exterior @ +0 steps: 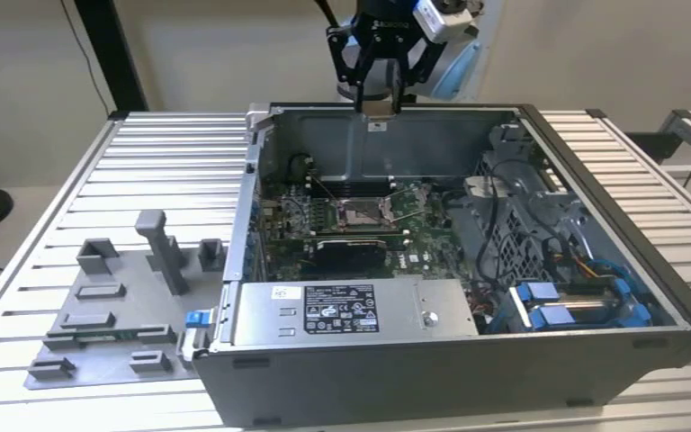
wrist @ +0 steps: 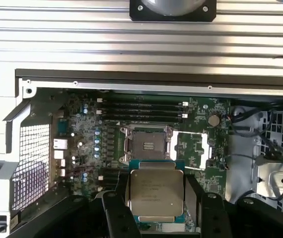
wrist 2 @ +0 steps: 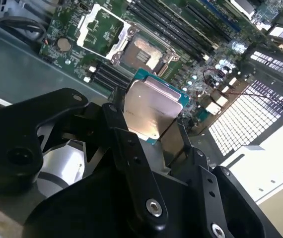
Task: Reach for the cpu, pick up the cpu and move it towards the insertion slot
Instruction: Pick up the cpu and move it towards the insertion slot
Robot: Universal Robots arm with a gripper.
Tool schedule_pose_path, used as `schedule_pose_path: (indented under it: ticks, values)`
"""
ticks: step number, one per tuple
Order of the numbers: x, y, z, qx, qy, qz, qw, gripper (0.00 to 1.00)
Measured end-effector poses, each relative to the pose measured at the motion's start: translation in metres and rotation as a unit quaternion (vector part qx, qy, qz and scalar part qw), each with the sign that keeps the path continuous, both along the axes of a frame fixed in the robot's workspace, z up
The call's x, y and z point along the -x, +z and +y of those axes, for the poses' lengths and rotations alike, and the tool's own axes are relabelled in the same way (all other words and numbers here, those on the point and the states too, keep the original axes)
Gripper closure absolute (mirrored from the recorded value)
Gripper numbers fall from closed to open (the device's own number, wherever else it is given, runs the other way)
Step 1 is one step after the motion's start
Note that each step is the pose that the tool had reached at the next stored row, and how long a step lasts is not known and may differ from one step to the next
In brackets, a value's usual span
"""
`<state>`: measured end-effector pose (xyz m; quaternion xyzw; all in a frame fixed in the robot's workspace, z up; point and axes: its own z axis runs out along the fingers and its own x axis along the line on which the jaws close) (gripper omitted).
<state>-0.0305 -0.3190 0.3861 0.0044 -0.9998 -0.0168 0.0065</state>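
CPU held above open case.
Gripper (wrist: 156, 198) pinches the cpu (wrist: 156, 192) between both fingers; the insertion slot (wrist: 147, 145) lies uncovered on the motherboard, frame centre of first wrist view.

Silvery cpu (wrist: 156, 192) held above open, apparently empty insertion slot (wrist: 148, 146).

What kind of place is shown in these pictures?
Probably a robotics test bench for computer assembly: an open computer case on a slatted aluminium table, grey fixture blocks beside it, and a gripper holding the cpu.
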Motion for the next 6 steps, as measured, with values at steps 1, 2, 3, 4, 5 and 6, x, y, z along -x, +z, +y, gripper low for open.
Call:
schedule_pose_path:
  ticks: [1, 2, 3, 4, 5, 6]
  values:
    - [0.0, 0.0, 0.0, 0.0, 0.0, 0.0, 1.0, 1.0]
    - [-0.0001, 0.0, 0.0, 0.0001, 0.0, 0.0, 1.0, 1.0]
    - [-0.0001, -0.0001, 0.0, 0.0, 0.0, 0.0, 1.0, 1.0]
    - [-0.0001, -0.0001, 0.0, 0.0, 0.0, 0.0, 1.0, 1.0]
    - [-0.0001, -0.0001, 0.0, 0.0, 0.0, 0.0, 1.0, 1.0]
    - [-0.0001, -0.0001, 0.0, 0.0, 0.0, 0.0, 1.0, 1.0]
